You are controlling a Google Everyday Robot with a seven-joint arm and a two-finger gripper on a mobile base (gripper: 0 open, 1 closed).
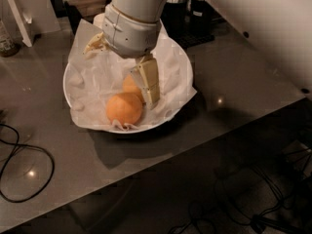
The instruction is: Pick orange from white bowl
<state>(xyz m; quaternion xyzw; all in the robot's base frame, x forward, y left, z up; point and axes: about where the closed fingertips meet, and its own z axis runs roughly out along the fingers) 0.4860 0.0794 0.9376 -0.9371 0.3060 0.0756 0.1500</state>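
Observation:
The white bowl (73, 99) stands on the grey table, lined with crumpled white paper. Two oranges lie in it: one at the front (124, 108) and one behind it (129, 85), partly hidden. My gripper (122, 74) hangs over the bowl, open and empty. Its right finger (148, 81) reaches down just to the right of the back orange, close beside it. Its left finger (94, 43) is over the paper at the bowl's back left. The wrist hides the back of the bowl.
A black cable (24, 165) loops on the table at the front left. Dark containers (195, 11) stand behind the bowl. A white stand (22, 16) and a bottle (5, 38) are at the back left. The table's front edge (209, 140) runs diagonally to the right.

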